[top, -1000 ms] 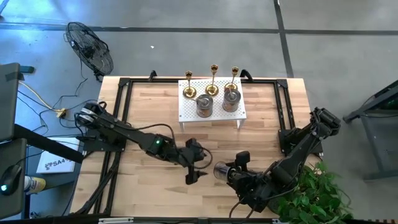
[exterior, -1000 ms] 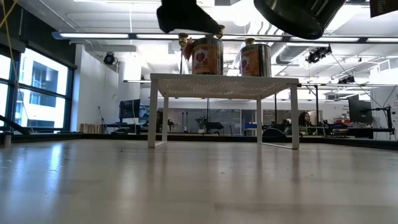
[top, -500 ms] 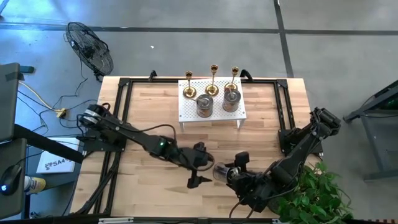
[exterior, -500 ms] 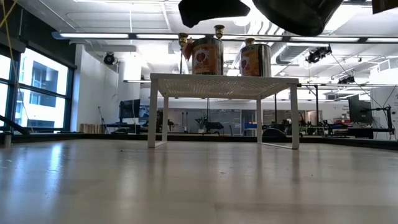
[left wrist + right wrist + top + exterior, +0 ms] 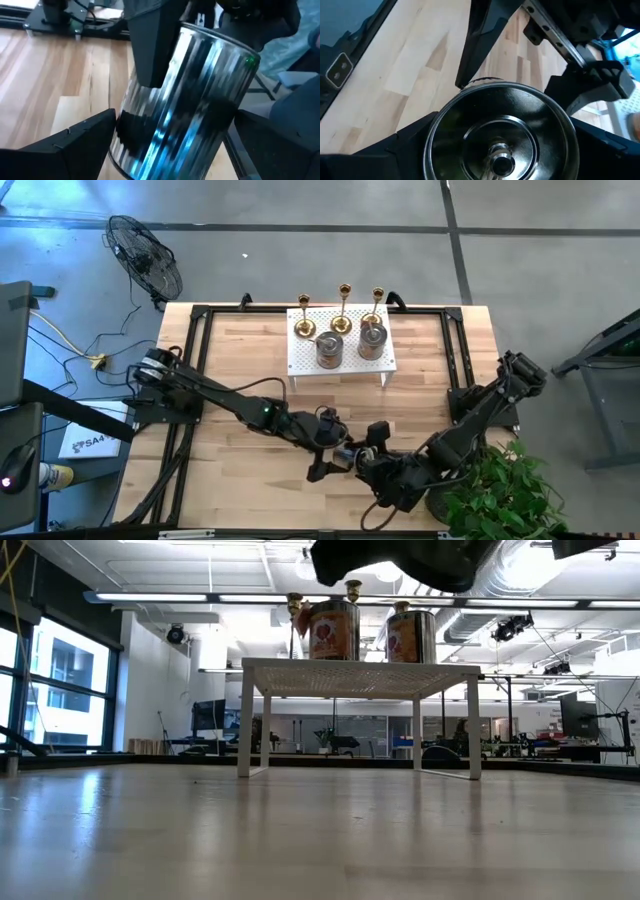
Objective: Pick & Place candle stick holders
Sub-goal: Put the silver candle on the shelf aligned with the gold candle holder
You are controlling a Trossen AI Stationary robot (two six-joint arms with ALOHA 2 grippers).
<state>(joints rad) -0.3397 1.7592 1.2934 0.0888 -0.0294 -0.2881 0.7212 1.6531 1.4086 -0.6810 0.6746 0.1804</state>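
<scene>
A silvery cup-like holder (image 5: pixel 346 455) hangs above the table's near middle, on its side, with my right gripper (image 5: pixel 362 463) shut on it. My left gripper (image 5: pixel 336 460) is open, and its two fingers (image 5: pixel 75 145) stand on either side of this cup (image 5: pixel 185 100). On the white perforated rack (image 5: pixel 340 362) at the far middle stand two more cups (image 5: pixel 329 348) and three gold candlesticks (image 5: pixel 343 308). The low view shows both grippers only as dark shapes at the top, above the rack (image 5: pixel 360 675). My right gripper pinches the cup's round side wall (image 5: pixel 432 135) between its two fingers, with the open mouth (image 5: pixel 500 135) facing back at the wrist. One finger (image 5: pixel 150 50) lies along the wall. The fingers slant down from the table's near right. The cup is lifted clear and tilted. My left gripper: I cannot tell whether its fingers touch the cup.
A black frame (image 5: pixel 195 340) runs along the table's left, far and right sides. A green plant (image 5: pixel 500 490) stands at the near right corner. A fan (image 5: pixel 145 255) sits on the floor beyond the far left corner.
My left gripper has gone toward the table's right, up to the cup held by my right gripper. It has tipped up nearer to level, and its fingers now flank the cup. The cup stays lifted clear of the table.
</scene>
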